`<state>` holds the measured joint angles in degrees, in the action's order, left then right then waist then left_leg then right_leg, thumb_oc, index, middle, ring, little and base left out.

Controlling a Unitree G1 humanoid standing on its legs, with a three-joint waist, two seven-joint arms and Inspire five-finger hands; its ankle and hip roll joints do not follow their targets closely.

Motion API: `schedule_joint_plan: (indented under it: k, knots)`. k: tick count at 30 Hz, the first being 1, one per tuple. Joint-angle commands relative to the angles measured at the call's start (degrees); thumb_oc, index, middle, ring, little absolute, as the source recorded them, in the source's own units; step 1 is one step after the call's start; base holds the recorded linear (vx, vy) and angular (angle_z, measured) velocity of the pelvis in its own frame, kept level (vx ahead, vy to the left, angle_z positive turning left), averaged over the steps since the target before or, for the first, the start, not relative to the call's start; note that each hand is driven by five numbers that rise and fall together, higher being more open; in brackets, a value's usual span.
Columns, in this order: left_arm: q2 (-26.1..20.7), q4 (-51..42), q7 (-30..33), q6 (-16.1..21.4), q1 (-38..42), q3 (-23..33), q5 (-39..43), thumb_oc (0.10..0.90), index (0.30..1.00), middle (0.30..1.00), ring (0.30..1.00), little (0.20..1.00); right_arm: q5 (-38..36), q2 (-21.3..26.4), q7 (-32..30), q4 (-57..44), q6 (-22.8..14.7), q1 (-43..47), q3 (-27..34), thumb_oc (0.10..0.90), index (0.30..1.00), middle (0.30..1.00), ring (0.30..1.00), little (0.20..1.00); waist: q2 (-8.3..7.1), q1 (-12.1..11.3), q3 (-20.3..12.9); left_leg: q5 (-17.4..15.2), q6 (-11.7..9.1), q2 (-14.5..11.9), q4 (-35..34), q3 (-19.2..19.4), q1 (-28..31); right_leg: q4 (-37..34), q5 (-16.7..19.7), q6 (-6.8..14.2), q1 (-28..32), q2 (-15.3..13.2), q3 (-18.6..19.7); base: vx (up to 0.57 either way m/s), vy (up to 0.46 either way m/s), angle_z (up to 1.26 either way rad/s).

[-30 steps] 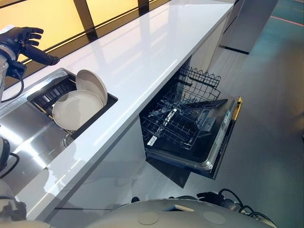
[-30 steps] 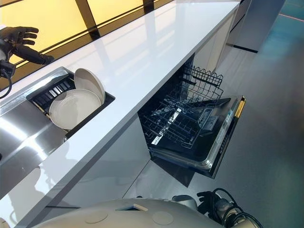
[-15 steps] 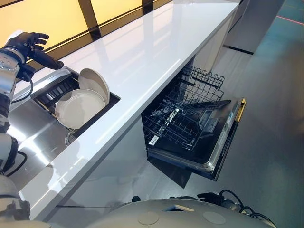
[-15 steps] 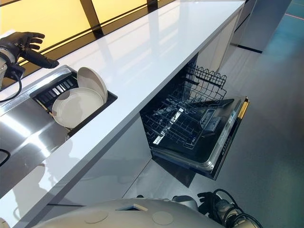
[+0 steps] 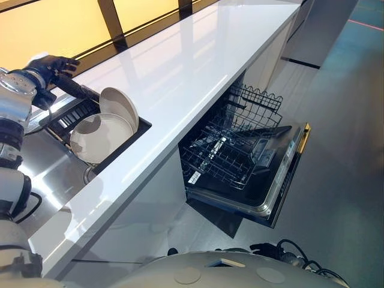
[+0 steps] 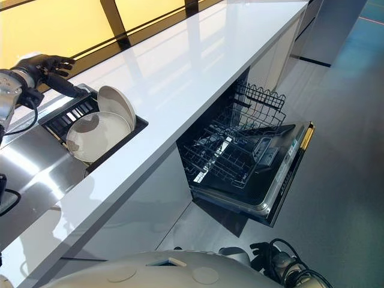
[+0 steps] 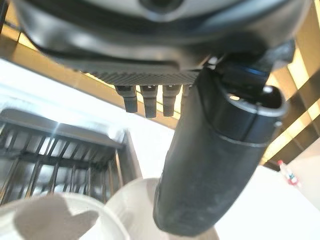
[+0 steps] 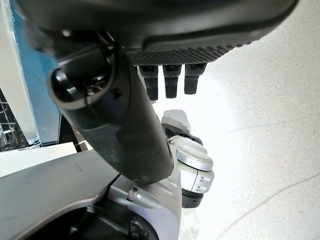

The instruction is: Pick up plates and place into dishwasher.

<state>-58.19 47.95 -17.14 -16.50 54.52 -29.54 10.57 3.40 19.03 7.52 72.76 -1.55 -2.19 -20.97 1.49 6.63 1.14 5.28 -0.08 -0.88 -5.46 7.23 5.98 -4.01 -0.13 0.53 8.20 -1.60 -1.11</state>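
Plates (image 5: 102, 129) just below left robot hand (image 5: 57, 73)

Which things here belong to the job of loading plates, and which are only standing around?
Part of the job:
- two plates in the sink rack
- left hand, open, above them
- open dishwasher with its empty lower rack
- right hand, open, hanging at the robot's side

Not part of it:
- white countertop
- steel sink
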Motion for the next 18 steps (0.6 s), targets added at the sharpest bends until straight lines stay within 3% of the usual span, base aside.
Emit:
schedule_joint_plan:
  k: [1, 18]
  knots:
    - [-2.20, 0.65, 1.66, 1.34, 7.46, 3.14, -2.08, 0.800, 0.900, 0.900, 0.900, 0.900, -0.17, -0.20, -0.35, 0.65, -2.52, 1.07, 0.86, 0.800, 0.900, 0.900, 0.900, 0.900, 3.30, -0.95, 0.19, -7.06, 2.71, 4.76, 0.46, 0.67, 2.49, 3.09, 1.28, 4.80, -3.08, -1.00, -3.36, -0.01, -0.005, 0.09]
    - [0.71, 3.21, -2.29, -0.67, 3.68, 3.46, -5.91, 0.800, 0.900, 0.900, 0.900, 0.900, 0.76, -0.19, -0.56, -0.84, -1.57, 1.45, -0.57, 0.800, 0.900, 0.900, 0.900, 0.900, 2.98, -0.62, 0.91, -6.72, 2.55, 4.58, 0.46, 1.13, 2.14, 2.85, 1.48, 4.91, -3.31, -0.93, -3.10, -0.01, -0.001, 0.02]
